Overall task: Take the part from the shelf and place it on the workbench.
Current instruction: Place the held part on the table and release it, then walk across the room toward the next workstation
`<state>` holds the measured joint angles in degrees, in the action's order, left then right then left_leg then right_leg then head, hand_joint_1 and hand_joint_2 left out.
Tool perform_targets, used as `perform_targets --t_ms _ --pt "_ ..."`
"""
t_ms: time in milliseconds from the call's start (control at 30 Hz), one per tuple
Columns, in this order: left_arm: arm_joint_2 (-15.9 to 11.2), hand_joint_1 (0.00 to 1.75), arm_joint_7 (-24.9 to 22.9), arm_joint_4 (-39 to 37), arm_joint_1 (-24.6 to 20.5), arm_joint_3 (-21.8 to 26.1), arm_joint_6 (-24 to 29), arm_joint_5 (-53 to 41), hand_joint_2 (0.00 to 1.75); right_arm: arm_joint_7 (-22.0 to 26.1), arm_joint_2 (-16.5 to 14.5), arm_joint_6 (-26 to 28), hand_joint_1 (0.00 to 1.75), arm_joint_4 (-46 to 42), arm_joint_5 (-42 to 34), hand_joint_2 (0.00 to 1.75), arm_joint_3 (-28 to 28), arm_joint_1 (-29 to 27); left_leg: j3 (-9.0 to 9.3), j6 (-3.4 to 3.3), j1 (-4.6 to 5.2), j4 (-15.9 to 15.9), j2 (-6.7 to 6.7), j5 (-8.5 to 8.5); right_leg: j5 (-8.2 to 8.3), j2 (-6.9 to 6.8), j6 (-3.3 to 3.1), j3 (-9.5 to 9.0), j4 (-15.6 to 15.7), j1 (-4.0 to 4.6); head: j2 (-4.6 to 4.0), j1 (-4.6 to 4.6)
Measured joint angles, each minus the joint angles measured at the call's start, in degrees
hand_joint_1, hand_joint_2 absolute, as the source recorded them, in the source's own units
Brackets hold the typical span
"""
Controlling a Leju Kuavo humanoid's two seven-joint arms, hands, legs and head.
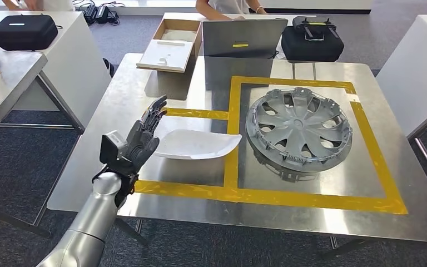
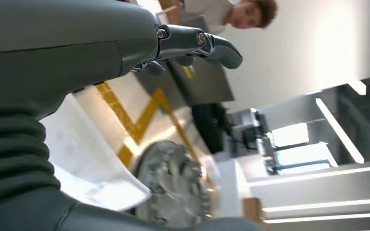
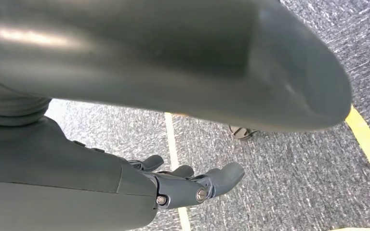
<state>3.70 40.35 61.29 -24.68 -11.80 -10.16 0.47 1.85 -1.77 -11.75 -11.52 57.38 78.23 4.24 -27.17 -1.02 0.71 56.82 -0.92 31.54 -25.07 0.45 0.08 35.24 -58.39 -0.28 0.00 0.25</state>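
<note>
Left hand released, fingers spread upward, holds nothing, just beside white part's near end. White part lies flat on steel workbench, inside left taped bay, tip reaching yellow tape. Placing looks done; left: draw arm clear. Right hand hangs over carpet, fingers loosely apart, grasps nothing. Hubcap fills right bay, near part, not touching. Behind: laptop, open cardboard box, black case. Person seated beyond.
</note>
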Motion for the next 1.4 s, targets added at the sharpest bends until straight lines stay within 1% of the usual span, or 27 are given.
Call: perform_targets --t_ms 100,233,433,467,533,567,600,667,700,733,767,800,833,867,900,933,1033,1067,1100,1167,1200,1233,1267,1300,1333,1367,1400 --pt "0.0 0.00 0.0 7.4 2.5 0.9 -4.2 4.0 0.00 0.0 0.0 0.0 0.00 0.0 -0.1 0.00 0.0 0.0 0.00 0.00 0.00 0.0 -0.01 0.00 0.00 -0.01 0.00 0.00 0.0 0.00 0.00 0.00" --pt "0.0 0.00 0.0 14.4 4.6 1.5 -6.4 6.1 0.00 0.1 0.0 0.1 0.00 0.0 -0.4 0.00 0.0 0.0 0.00 -0.02 0.01 0.0 -0.02 0.02 0.01 -0.01 0.02 -0.02 0.0 -0.02 0.00 0.01" --pt "0.0 0.00 -0.5 18.7 6.6 1.8 -6.9 6.5 0.00 0.3 0.0 0.1 0.00 0.0 -0.4 0.00 0.0 0.0 -0.11 -0.41 0.36 0.4 -0.02 0.09 0.29 -0.03 0.46 -0.08 0.2 -0.23 0.00 -0.01" --pt "0.0 0.00 -0.5 18.9 6.8 1.8 -6.9 6.5 0.00 0.4 0.0 0.1 0.00 0.0 -0.4 0.00 0.0 0.0 -0.13 -0.56 0.41 0.4 -0.02 -0.04 0.45 -0.03 0.62 -0.13 0.3 -0.28 0.00 -0.02" --pt "0.1 0.00 -0.5 19.3 7.1 1.8 -7.0 6.5 0.00 0.5 0.1 0.2 0.00 0.0 -0.3 0.00 0.0 0.0 0.13 -1.02 0.02 -0.2 0.09 -0.84 0.37 -0.02 1.04 -0.04 0.2 -0.17 0.00 0.00" --pt "0.2 0.00 -0.5 19.5 7.2 1.8 -7.1 6.5 0.00 0.5 0.2 0.2 0.00 0.0 -0.3 0.00 0.0 0.0 0.22 -1.26 -0.23 -0.6 0.19 -1.29 -0.43 -0.04 1.24 0.40 -0.8 -0.10 0.00 0.07" --pt "0.3 0.00 -0.6 19.5 7.4 1.8 -7.2 6.5 0.00 0.5 0.3 0.3 0.00 0.0 -0.3 0.00 0.0 0.0 0.27 -1.44 -0.50 -0.9 0.32 -1.66 -1.87 -0.06 1.45 1.34 -2.9 -0.07 0.00 0.17" --pt "0.4 0.00 -0.6 19.6 8.0 1.8 -7.4 6.4 0.00 0.6 0.4 0.3 0.00 0.0 -0.4 0.00 0.0 0.0 -0.07 -1.56 -0.56 -0.8 0.56 -1.88 -5.55 -0.10 1.82 4.45 -10.0 -0.29 0.00 0.34" --pt "0.5 0.00 -0.6 19.5 8.3 1.8 -7.4 6.4 0.00 0.5 0.4 0.4 0.00 0.0 -0.4 0.00 0.0 0.0 -0.27 -1.53 -0.60 -0.6 0.67 -1.88 -6.68 -0.11 1.99 5.93 -13.3 -0.45 0.00 0.37" --pt "0.5 0.00 -0.6 19.5 8.6 1.8 -7.5 6.4 0.00 0.5 0.4 0.4 0.00 0.0 -0.4 0.00 0.0 0.0 -0.47 -1.46 -0.67 -0.4 0.75 -1.84 -6.79 -0.13 2.18 6.68 -15.2 -0.62 0.00 0.38" --pt "0.5 0.00 -0.6 19.5 8.7 1.8 -7.5 6.4 0.00 0.4 0.5 0.5 0.00 0.0 -0.4 0.00 0.0 0.0 -0.69 -1.32 -0.81 -0.1 0.79 -1.75 -5.83 -0.15 2.38 6.40 -14.8 -0.80 0.00 0.38" --pt "0.6 0.00 -0.6 19.5 8.8 1.8 -7.5 6.4 0.00 0.4 0.6 0.6 0.00 0.0 -0.4 0.00 0.0 0.0 -0.90 -1.09 -1.00 0.3 0.79 -1.60 -4.06 -0.18 2.58 5.02 -12.2 -1.02 0.00 0.39" --pt "0.6 0.00 -0.6 19.5 8.8 1.8 -7.5 6.4 0.00 0.4 0.7 0.6 0.00 0.0 -0.4 0.00 0.0 0.0 -1.12 -0.78 -1.18 0.8 0.78 -1.37 -2.48 -0.22 2.83 3.05 -8.4 -1.24 0.00 0.40" --pt "0.7 0.00 -0.6 19.5 8.8 1.8 -7.5 6.4 0.00 0.4 0.8 0.6 0.00 0.0 -0.4 0.00 0.0 0.1 -1.53 -0.39 -1.26 1.3 0.72 -1.13 -1.44 -0.16 2.87 1.22 -5.1 -1.26 0.00 0.50" --pt "0.7 0.00 -0.6 19.5 8.8 1.8 -7.5 6.4 0.00 0.4 0.8 0.6 0.00 0.0 -0.4 0.00 0.0 0.2 -1.87 0.02 -1.25 1.7 0.66 -0.92 -0.99 -0.06 2.68 0.08 -3.0 -1.24 0.00 0.55" --pt "0.8 0.00 -0.5 19.5 8.9 1.8 -7.6 6.4 0.00 0.4 0.9 0.7 0.00 0.0 -0.4 0.00 0.0 0.2 -2.20 0.41 -1.17 2.0 0.60 -0.79 -1.25 0.03 2.28 -0.37 -2.0 -1.16 0.00 0.59" --pt "0.9 0.00 -0.5 19.6 9.0 1.7 -7.6 6.3 0.00 0.4 1.0 0.7 0.00 0.0 -0.3 0.00 0.0 0.3 -2.59 1.55 -1.15 2.4 0.52 -0.61 -1.44 0.08 0.65 0.00 -1.8 -1.05 0.00 0.42" --pt "0.9 0.00 -0.4 19.6 9.0 1.7 -7.6 6.3 0.00 0.5 1.0 0.7 0.00 0.0 -0.2 0.00 0.0 0.4 -2.87 1.87 -1.23 3.1 0.56 0.13 -1.23 0.01 0.21 0.16 -1.6 -1.07 0.00 0.31" --pt "0.9 0.00 -0.4 19.7 9.2 1.7 -7.6 6.3 0.00 0.5 1.0 0.7 0.00 0.0 -0.2 0.00 0.0 0.4 -3.57 2.11 -1.29 4.9 0.60 1.65 -0.97 -0.08 -0.21 0.37 -1.5 -1.11 0.00 0.16" --pt "0.8 0.00 -0.3 19.7 9.7 1.7 -7.6 6.3 0.00 0.6 1.1 0.6 0.00 -0.1 0.0 0.00 0.0 0.4 -6.15 2.38 -1.31 11.4 0.66 5.98 -0.48 -0.23 -0.73 1.03 -1.4 -1.01 0.00 -0.16" --pt "0.8 0.00 -0.3 19.8 10.1 1.7 -7.6 6.3 0.00 0.6 1.2 0.6 0.00 -0.1 0.1 0.00 0.0 0.4 -7.45 2.44 -1.31 14.8 0.66 7.71 -0.20 -0.28 -0.87 1.44 -1.4 -0.90 0.00 -0.26" --pt "0.8 0.00 -0.3 19.8 10.5 1.7 -7.6 6.3 0.00 0.6 1.2 0.6 0.00 -0.1 0.1 0.00 0.0 0.4 -8.10 2.42 -1.30 16.9 0.65 8.41 0.12 -0.31 -0.92 1.86 -1.5 -0.79 0.00 -0.31" --pt "0.7 0.00 -0.3 19.8 10.8 1.7 -7.5 6.3 0.00 0.7 1.3 0.5 0.00 -0.1 0.1 0.00 0.0 0.3 -7.75 2.28 -1.29 17.0 0.65 7.97 0.48 -0.32 -0.92 2.29 -1.5 -0.67 0.00 -0.35" --pt "0.6 0.00 -0.2 19.9 11.1 1.7 -7.5 6.2 0.00 0.8 1.3 0.3 0.00 -0.1 0.1 0.00 0.0 0.3 -6.31 2.04 -1.26 14.8 0.66 6.53 0.86 -0.32 -0.87 2.69 -1.5 -0.57 0.00 -0.40" --pt "0.6 0.00 -0.2 20.1 11.2 1.7 -7.4 6.2 0.00 1.0 1.3 0.2 0.00 -0.1 0.1 0.00 0.0 0.3 -4.01 1.69 -1.20 10.9 0.66 4.70 1.26 -0.32 -0.76 3.06 -1.5 -0.49 0.00 -0.45" --pt "0.6 0.00 -0.2 20.3 11.3 1.7 -7.4 6.1 0.00 1.2 1.3 0.0 0.00 -0.1 0.1 0.00 0.0 0.3 -1.70 1.42 -1.08 6.9 0.69 3.38 1.68 -0.31 -0.57 3.35 -1.5 -0.42 0.00 -0.49" --pt "0.6 0.00 -0.1 20.6 11.4 1.7 -7.3 6.1 0.00 1.4 1.3 -0.2 0.00 -0.1 0.2 0.00 0.0 0.3 -0.02 1.25 -0.89 3.9 0.70 2.25 2.12 -0.32 -0.29 3.50 -1.4 -0.41 0.00 -0.53"
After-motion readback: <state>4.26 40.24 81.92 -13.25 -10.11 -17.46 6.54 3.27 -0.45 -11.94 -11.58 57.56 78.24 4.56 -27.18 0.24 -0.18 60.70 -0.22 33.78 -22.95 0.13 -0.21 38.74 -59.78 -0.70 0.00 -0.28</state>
